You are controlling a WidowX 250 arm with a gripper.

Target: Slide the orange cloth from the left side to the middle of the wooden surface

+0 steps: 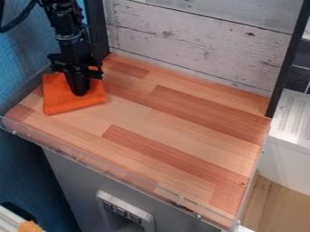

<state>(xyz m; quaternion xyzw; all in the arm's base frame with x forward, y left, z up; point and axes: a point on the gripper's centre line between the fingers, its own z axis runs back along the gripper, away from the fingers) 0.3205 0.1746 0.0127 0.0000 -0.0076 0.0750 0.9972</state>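
Widest of all, a wood-striped worktop (181,118), backed by whitewashed planks (194,41) and bordered along the near side by a clear strip (91,159). Below, a grey front panel (72,181). Down from the top edge at upper left, the black arm (70,38), with an orange cloth (54,93) beneath, spread fairly flat on the worktop near the far left corner. Smaller again, the black gripper (79,92), pointed downward over the middle of the cloth, apparently touching. Apart, together or clamped on fabric: impossible to tell. As for progress, cloth down on the wood and gripper brought to it, so reach apparently done; no lift to see. By judgement, either just before a pickup or just after a set-down, with no telling which, nor how much left to do. Hidden or unclear: the arm's base, beyond the view; the cloth's upper edge, partly behind the gripper; the contact itself, dark and crowded; and, at bottom left, a small tan-orange thing (29,226), cut off and hard to identify.
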